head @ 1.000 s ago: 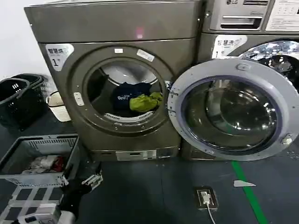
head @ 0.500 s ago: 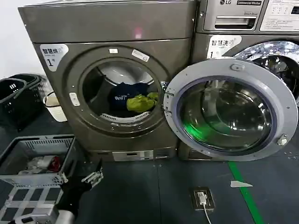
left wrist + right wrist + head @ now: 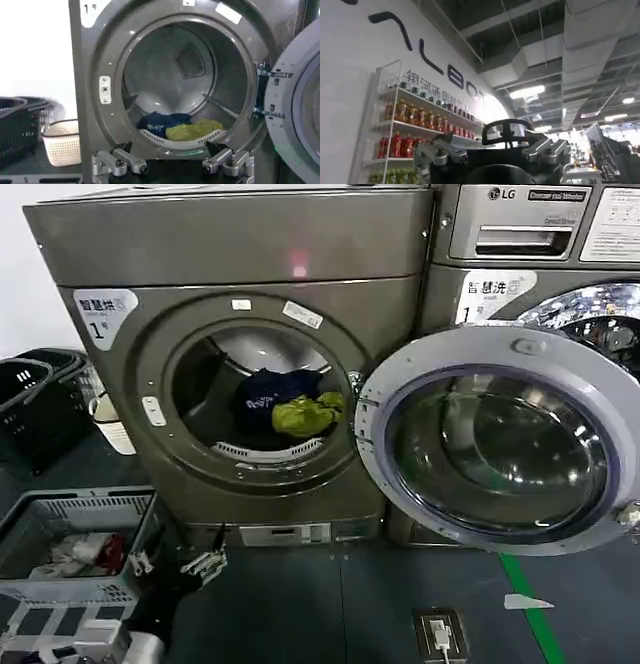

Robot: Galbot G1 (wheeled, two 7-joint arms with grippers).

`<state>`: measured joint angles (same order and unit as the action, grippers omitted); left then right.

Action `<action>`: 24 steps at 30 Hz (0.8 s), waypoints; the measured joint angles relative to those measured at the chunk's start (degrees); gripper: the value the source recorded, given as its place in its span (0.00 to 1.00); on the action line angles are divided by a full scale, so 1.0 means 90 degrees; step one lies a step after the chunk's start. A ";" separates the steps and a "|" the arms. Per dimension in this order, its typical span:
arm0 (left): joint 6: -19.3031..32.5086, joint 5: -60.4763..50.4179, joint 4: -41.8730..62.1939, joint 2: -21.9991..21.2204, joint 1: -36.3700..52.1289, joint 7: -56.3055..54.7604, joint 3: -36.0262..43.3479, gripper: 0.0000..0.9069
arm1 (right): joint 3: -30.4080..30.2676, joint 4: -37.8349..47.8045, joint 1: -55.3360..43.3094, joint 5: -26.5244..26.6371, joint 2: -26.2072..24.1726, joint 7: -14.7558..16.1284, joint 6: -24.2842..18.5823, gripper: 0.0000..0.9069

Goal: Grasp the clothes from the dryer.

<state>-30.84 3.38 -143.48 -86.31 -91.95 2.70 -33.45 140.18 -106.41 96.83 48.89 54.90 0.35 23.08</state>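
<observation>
Two soft, crumpled garments are seen lying together in the drum of the dryer [image 3: 240, 364]: the dark navy piece [image 3: 268, 396] with small white lettering and, touching it on the side nearer the hinge, the smaller lime yellow-green piece [image 3: 305, 414]. Both rest low at the front of the drum, just behind the ribbed lip of the round porthole. The bronze-grey cabinet is smooth brushed metal, and its round door [image 3: 500, 449], grey-rimmed with a domed glass pane, is swung fully open to the right. The left gripper [image 3: 205, 564] is held low before the machine, well short of the opening, its metal fingers [image 3: 117, 162] spread apart with nothing between them. The right gripper [image 3: 497, 152] is pointed upward toward a ceiling, its fingers likewise spread and empty. A grey slatted plastic basket [image 3: 95, 509] of white and red laundry sits on the dark floor to the left.
</observation>
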 measured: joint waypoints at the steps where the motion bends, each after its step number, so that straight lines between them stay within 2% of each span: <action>1: 0.0003 0.0000 -0.0006 -0.0001 -0.0004 0.0002 0.0000 1.00 | 0.0000 0.0000 0.0002 0.0011 0.0000 0.0001 -0.0016 1.00; 24: 0.0074 -0.0021 -0.0060 0.0023 -0.0021 0.0052 0.0037 1.00 | 0.0033 0.0018 0.0037 0.0075 0.0022 0.0059 -0.0238 1.00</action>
<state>-30.18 3.20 -144.02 -86.11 -92.14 3.18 -33.12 140.48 -106.25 97.17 49.57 55.10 0.88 20.94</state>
